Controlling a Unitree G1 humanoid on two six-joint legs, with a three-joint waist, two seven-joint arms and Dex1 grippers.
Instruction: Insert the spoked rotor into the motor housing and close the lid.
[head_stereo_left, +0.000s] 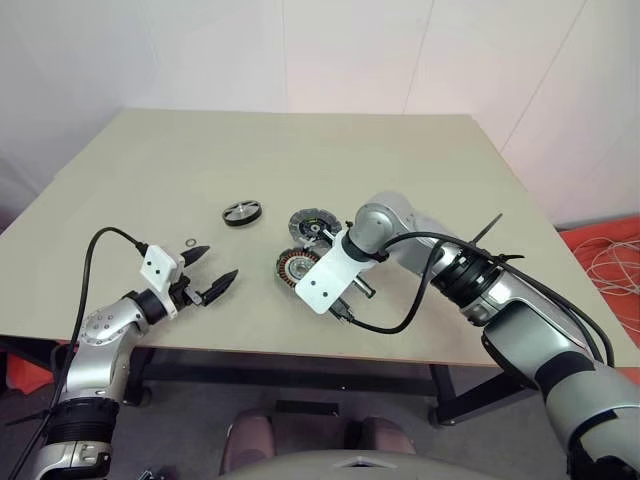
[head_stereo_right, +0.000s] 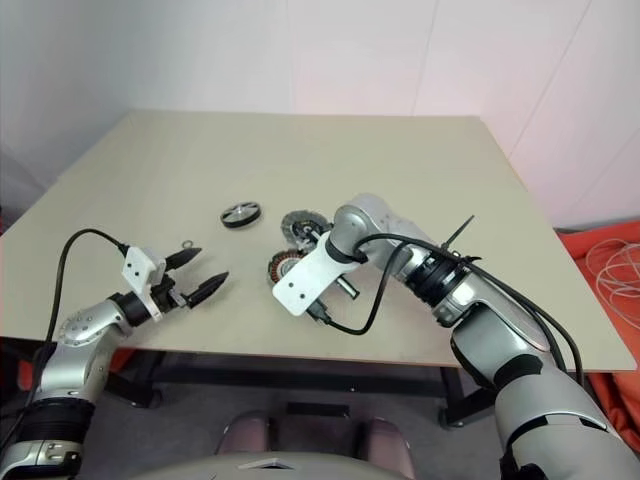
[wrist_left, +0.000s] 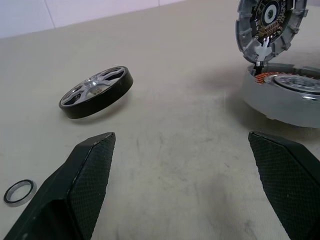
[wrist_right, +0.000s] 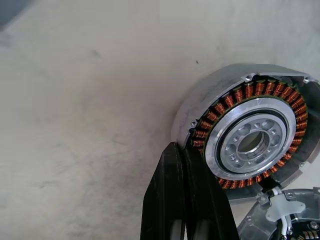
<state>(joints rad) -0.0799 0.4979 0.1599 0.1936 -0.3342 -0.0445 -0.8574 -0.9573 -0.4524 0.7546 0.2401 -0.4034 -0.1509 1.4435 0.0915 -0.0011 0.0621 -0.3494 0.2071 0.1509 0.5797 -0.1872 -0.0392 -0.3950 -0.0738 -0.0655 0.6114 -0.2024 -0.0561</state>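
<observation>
The motor housing (wrist_right: 250, 137) sits closest under the right wrist camera: a shallow silver can, its ring of copper-brown windings wrapped around a bright centre hub with a bearing hole. It lies near the table's (head_stereo_left: 400, 160) front edge, toward the middle. The right gripper (wrist_right: 186, 165) points steeply down at its rim with the two black fingers pressed together; whether they pinch the rim wall itself I cannot tell. Just behind the housing, touching or nearly touching it, the lid (wrist_left: 270, 22) stands tilted up on edge, showing a ribbed grey face with a dark centre and a short wire running down toward the housing. Farther to the left lies the spoked rotor (head_stereo_left: 242, 212), a flat black-rimmed wheel with silvery spokes, resting slightly tilted on the tabletop. A thin washer ring (wrist_left: 19, 192) lies nearer the left gripper (head_stereo_left: 212, 272), whose fingers are spread wide apart, level above the table and holding nothing.
</observation>
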